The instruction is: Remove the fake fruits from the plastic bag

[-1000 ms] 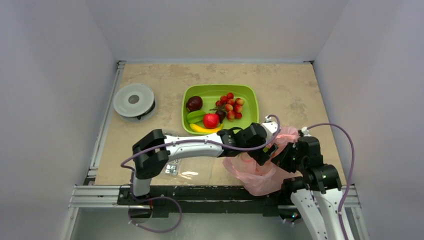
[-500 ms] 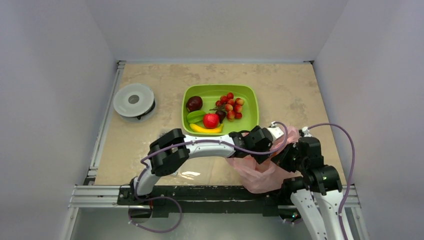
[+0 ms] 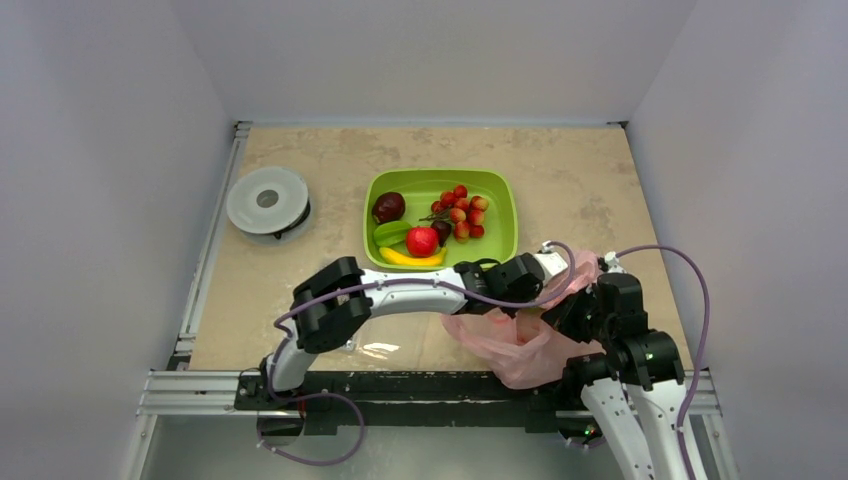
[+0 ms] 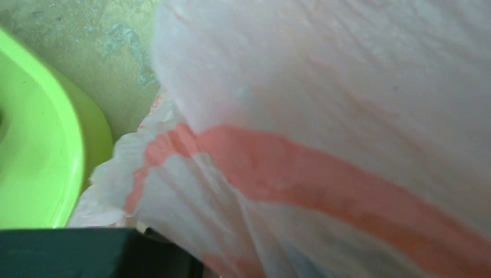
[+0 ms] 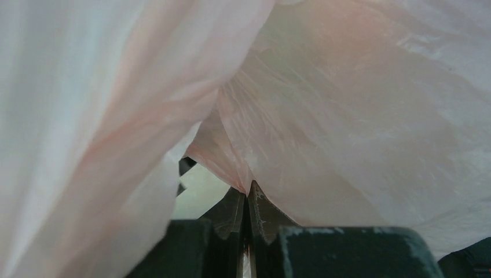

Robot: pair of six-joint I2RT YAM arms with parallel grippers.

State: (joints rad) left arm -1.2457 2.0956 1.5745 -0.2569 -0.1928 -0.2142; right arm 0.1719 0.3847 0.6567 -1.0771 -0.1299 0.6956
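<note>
Right end effector (image 5: 247, 211) pinches plastic bag (image 5: 347, 145); left arm (image 3: 410, 291) stretches across.

plastic bag (image 3: 512, 346): pale pink, salmon band | tray (image 3: 507, 205): lime green | banana (image 3: 410, 258): yellow | table (image 3: 570, 170): mottled beige

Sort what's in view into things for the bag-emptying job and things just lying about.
Job: plastic bag, pinched by the right gripper; maroon fruit, red fruit, banana, green piece and berry cluster, all in the green tray.
Lying about: white round disc.
</note>
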